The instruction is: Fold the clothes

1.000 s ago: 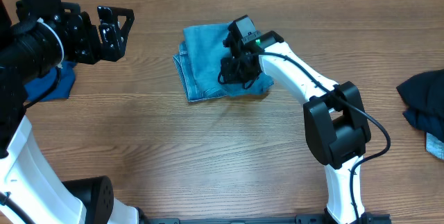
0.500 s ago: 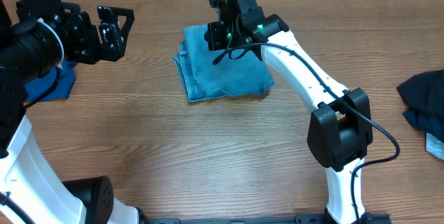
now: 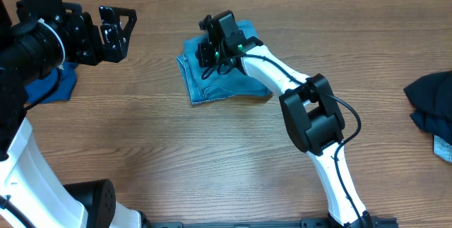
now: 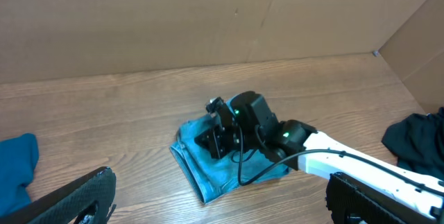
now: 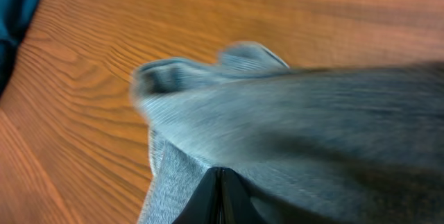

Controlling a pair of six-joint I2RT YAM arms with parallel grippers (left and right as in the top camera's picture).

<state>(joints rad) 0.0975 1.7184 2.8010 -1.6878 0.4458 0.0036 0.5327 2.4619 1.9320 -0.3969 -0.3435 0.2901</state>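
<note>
The folded pale-blue jeans [image 3: 236, 81] lay near the middle of the table [image 3: 212, 157]. The right arm [image 3: 267, 70] reached over their upper left part, its jaws closed, with blurred denim covering about half the wrist view; whether any cloth was pinched could not be told. The left arm [image 3: 42, 41] hung at the left, jaws wide open and empty. A royal-blue garment [image 3: 62, 87] lay beneath it, and a navy garment [image 3: 431, 104] at the right edge.

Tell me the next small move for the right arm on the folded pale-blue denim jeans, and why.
Probably lift the right gripper straight up and off. Its jaws are shut over the upper left of the pale-blue denim jeans, which already lie in a compact folded square; whether it pinches cloth is unclear, so rise slowly.
</note>
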